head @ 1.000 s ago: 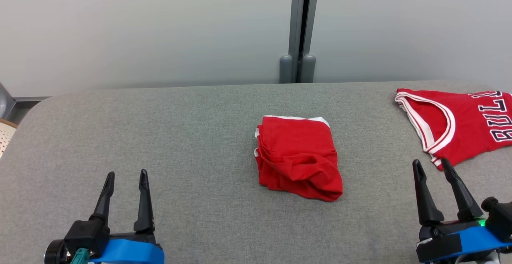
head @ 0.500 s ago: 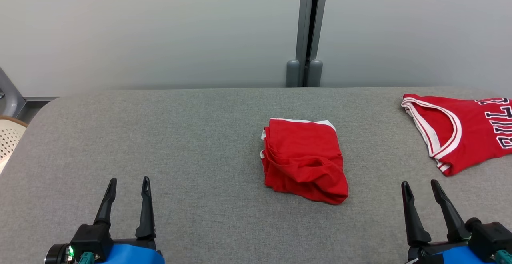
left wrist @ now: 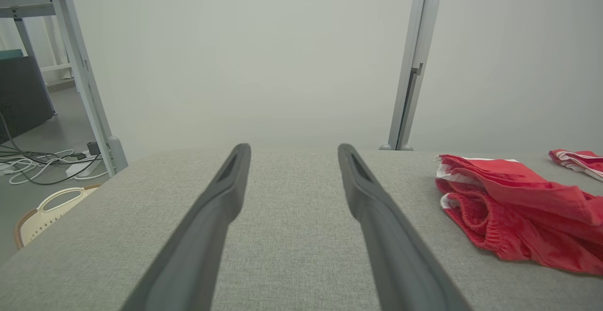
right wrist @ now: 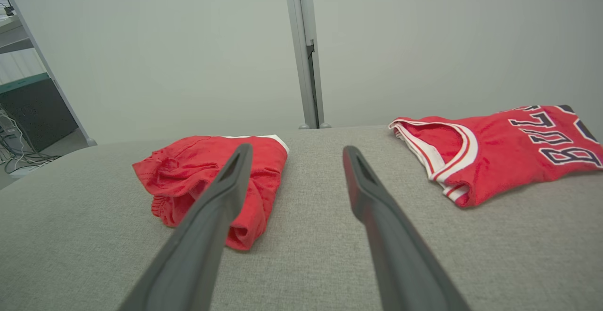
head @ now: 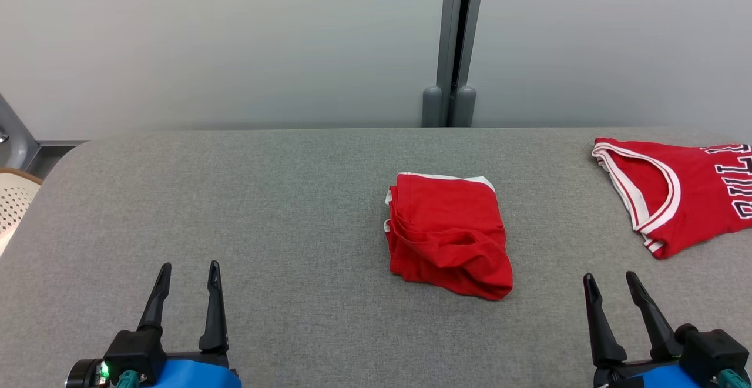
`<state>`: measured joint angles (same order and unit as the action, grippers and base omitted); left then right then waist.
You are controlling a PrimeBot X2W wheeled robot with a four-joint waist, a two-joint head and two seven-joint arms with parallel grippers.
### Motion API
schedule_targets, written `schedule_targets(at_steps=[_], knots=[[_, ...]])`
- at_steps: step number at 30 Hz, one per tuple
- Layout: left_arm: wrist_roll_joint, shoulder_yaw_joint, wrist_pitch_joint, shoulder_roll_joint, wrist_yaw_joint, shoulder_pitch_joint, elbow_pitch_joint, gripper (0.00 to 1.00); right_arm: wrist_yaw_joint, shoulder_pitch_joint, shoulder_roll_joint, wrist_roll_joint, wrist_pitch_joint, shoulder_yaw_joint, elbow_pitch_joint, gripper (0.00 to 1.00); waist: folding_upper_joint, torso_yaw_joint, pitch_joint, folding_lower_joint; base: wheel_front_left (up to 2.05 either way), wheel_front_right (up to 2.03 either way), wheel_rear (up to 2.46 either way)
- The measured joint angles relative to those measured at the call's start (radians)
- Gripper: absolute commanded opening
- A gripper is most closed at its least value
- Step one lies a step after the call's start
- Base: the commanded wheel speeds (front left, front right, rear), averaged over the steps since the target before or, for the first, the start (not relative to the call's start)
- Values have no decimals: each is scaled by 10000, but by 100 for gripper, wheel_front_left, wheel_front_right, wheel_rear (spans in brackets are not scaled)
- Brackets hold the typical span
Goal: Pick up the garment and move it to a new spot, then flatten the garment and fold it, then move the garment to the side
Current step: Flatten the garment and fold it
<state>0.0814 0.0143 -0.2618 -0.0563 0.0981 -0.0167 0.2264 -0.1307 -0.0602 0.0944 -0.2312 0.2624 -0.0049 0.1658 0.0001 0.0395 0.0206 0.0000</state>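
Observation:
Two red garments lie on the grey padded table (head: 264,200). A pair of red shorts (head: 447,235) with white trim sits folded in a compact bundle at the middle, also seen in the left wrist view (left wrist: 513,216) and the right wrist view (right wrist: 198,174). A red jersey (head: 675,194) with white-edged armholes and dark letters lies spread at the far right (right wrist: 490,151). My left gripper (head: 190,266) hovers open at the near left (left wrist: 293,147), well apart from the shorts. My right gripper (head: 610,276) is open at the near right (right wrist: 297,147), pointing between the two garments and touching neither.
A grey wall with a vertical metal post (head: 457,47) stands behind the table. A cream perforated basket (head: 12,200) sits off the table's left edge. In the left wrist view, cables (left wrist: 42,165) lie on the floor by a metal frame leg.
The head camera has shifted slightly, moving the whole scene right and down. My right gripper has drawn back toward me, away from the jersey. The left gripper and both garments stay put.

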Motion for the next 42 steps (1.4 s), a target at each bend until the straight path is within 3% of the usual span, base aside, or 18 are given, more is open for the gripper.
schedule_targets(at_steps=[11,17,28,29,30,31,42], knots=[[8,-2,0,0,38,5,-6,100,0,136,140,-73,-2,-86,226,100,0,120,-122,0,0,0,0],[33,-153,2,4,54,204,-10,100,0,1090,593,13,-6,59,445,100,0,360,-313,0,0,0,0],[192,-541,2,35,50,942,-17,100,0,3962,1607,100,-272,947,2763,100,0,1122,-1186,1,0,0,0],[232,-596,0,38,38,1019,-23,100,-2,4225,1710,100,-278,1053,3089,87,0,1216,-1289,1,0,0,0],[249,-631,2,40,25,1080,-38,100,-2,4465,1810,82,-276,1147,3382,35,0,1306,-1393,1,0,0,0],[280,-665,2,42,-6,1132,-40,100,-2,4690,1925,44,-272,1241,3710,0,0,1398,-1495,2,0,0,0],[700,-968,2,48,-222,1448,-71,100,0,6086,2665,-389,-56,2491,6523,0,0,2114,-2345,2,0,0,0]])
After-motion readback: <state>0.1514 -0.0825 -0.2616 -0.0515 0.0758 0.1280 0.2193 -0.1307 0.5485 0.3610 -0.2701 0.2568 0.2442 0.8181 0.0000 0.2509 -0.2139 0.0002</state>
